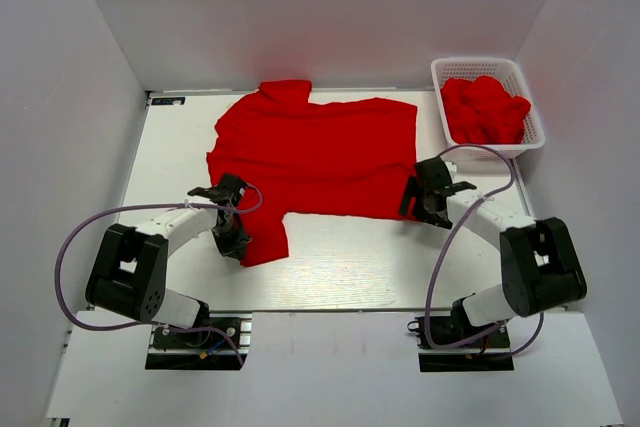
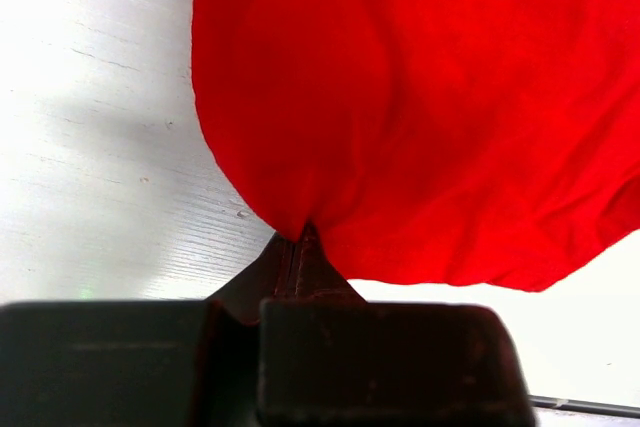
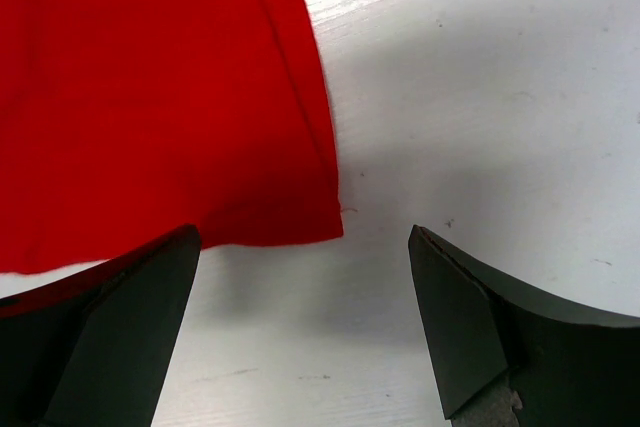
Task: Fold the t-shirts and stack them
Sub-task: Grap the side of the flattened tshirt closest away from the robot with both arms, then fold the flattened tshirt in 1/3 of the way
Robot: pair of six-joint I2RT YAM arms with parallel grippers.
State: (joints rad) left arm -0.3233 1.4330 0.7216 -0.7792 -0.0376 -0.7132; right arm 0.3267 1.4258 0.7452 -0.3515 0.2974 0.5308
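A bright red t-shirt [image 1: 315,155] lies spread across the middle of the white table. My left gripper [image 1: 232,237] is shut on the shirt's near left part, pinching a fold of red cloth [image 2: 400,107] at its tips [image 2: 300,237]. My right gripper [image 1: 418,205] is open and empty just off the shirt's near right corner [image 3: 300,217], which lies flat between and ahead of its fingers [image 3: 470,317]. More red shirts [image 1: 485,110] lie bunched in the basket.
A white plastic lattice basket [image 1: 440,72] stands at the back right of the table. White walls enclose the table on the left, back and right. Bare white tabletop [image 1: 350,257] runs along the near edge.
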